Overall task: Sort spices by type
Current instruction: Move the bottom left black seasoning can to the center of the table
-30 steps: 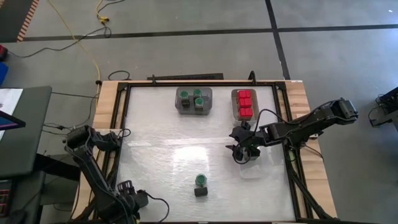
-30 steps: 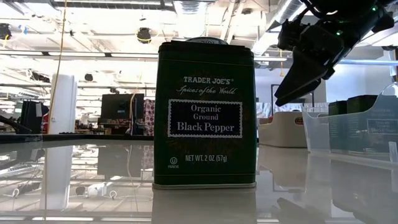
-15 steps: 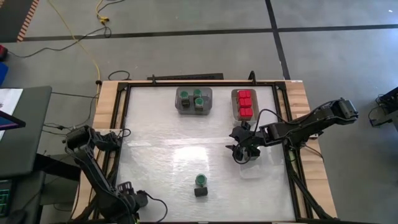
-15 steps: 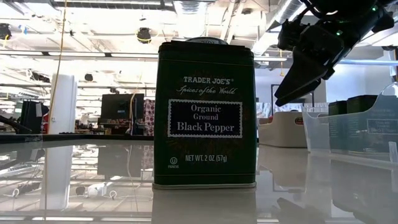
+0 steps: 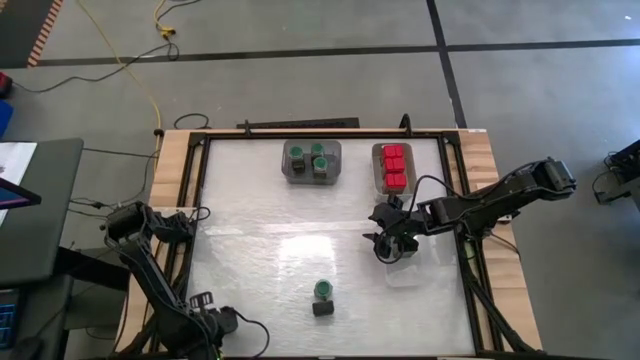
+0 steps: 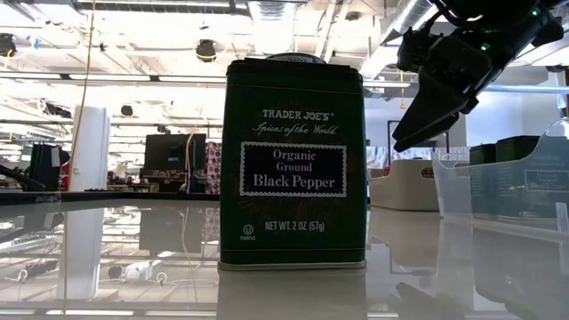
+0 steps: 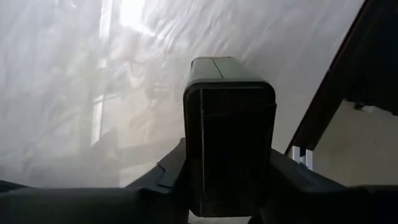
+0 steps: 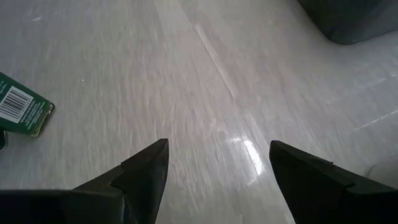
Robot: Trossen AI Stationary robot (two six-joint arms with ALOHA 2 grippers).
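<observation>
While the black pepper tin stands upright on the surface with a green-lidded jar touching it at 12 o'clock, the right tool hovers near, at the tin's 2 o'clock, jaws apart and empty. The left tool, at 9 o'clock off the surface edge, is closing on a dark block.

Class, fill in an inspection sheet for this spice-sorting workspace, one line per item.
Surface: white table, glossy.
Job's things: green-lidded jars in grey tray; red boxes in second tray; loose jar and black pepper tin near the front middle.
Clutter: nothing seen.
Grippers: right gripper open above clear tray; left gripper at near left edge.
Cables: yellow cable on floor.
Surroundings: grey floor, taped lines.
</observation>
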